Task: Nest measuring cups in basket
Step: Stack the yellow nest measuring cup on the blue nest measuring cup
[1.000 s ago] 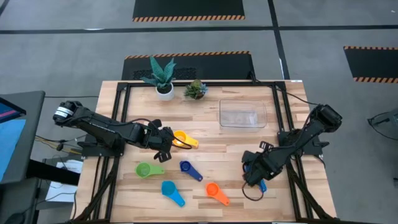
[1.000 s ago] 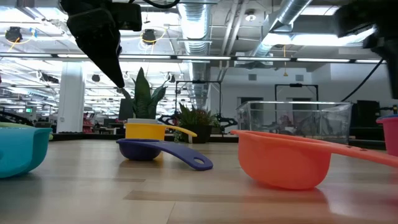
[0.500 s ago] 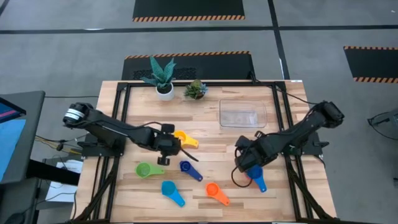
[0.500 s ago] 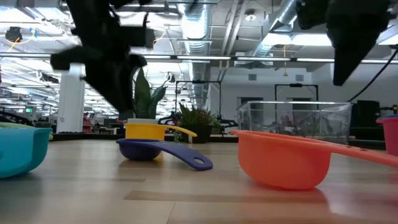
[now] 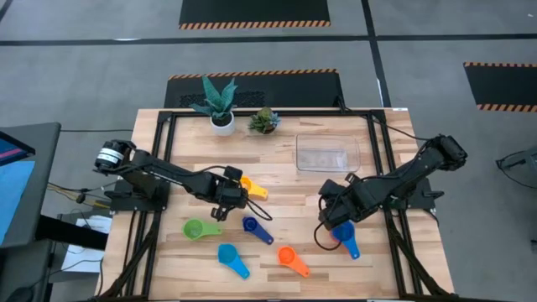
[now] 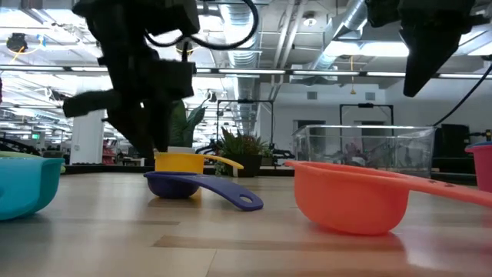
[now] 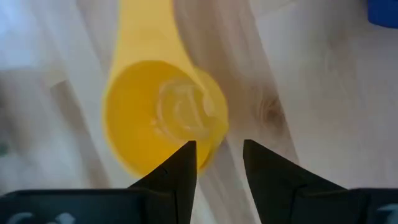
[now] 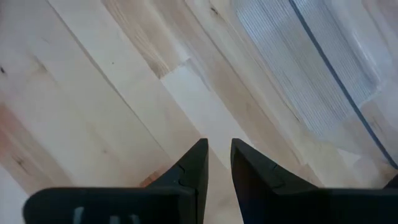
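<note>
Left hand point(image 7: 217, 163) low at table centre, fingers parted; right hand point(image 8: 216, 163) raised, fingers slightly apart.

No readable text, labels or numbers anywhere. Cups, basket and arms carry no legible marks. Room signs too blurred.

Robotics lab or industrial test floor, probably. Wooden table point(image 5: 277, 168) on a black metal frame, standing on grey concrete floor point(image 5: 84, 75) with black-yellow hazard-striped mats point(image 5: 254, 12). Low view: exposed ceiling ducts point(image 6: 254, 23), pipes, strip lights, open hall with pillars. Two potted plants point(image 5: 220, 105) as props.
</note>
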`<state>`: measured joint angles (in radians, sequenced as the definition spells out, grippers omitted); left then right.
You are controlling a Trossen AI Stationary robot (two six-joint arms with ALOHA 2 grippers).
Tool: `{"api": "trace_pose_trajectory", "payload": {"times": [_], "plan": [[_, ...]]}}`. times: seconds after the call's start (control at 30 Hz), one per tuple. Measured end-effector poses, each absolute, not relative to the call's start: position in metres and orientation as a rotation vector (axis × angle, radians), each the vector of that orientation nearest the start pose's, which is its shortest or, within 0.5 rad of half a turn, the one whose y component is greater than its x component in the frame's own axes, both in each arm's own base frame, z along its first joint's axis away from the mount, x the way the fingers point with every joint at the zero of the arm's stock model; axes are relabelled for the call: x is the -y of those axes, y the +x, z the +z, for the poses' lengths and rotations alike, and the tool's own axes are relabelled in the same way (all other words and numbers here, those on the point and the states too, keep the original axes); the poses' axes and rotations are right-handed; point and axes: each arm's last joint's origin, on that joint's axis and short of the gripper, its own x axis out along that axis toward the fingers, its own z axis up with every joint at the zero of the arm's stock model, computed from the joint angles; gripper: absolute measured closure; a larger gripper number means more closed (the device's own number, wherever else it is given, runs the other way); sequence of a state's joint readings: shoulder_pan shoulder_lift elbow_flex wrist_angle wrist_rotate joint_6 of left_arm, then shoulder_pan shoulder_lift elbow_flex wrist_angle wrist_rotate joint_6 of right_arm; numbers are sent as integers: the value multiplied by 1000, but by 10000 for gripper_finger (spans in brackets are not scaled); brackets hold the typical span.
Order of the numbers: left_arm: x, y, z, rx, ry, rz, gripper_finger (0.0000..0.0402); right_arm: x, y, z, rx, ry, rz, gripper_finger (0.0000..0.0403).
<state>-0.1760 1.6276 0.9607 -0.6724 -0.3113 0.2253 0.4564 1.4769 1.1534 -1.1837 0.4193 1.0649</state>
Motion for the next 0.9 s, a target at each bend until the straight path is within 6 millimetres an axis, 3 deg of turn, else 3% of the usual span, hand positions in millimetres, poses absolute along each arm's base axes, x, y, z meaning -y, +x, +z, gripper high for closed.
{"api": "trace_pose_trajectory", "payload": {"times": [0.3, 0.47, 0.73, 0.9], "plan": [[29, 296, 143, -1374, 492, 13, 291, -100, 231, 251, -1174, 254, -665, 310], [30, 296, 138, -1390, 461, 11, 382, -100, 231, 251, -1176, 253, -669, 310], [40, 313, 160, -1318, 460, -3, 398, -99, 228, 251, -1194, 248, -696, 310], [52, 327, 183, -1248, 539, -53, 399, -92, 215, 262, -1212, 285, -892, 310]]}}
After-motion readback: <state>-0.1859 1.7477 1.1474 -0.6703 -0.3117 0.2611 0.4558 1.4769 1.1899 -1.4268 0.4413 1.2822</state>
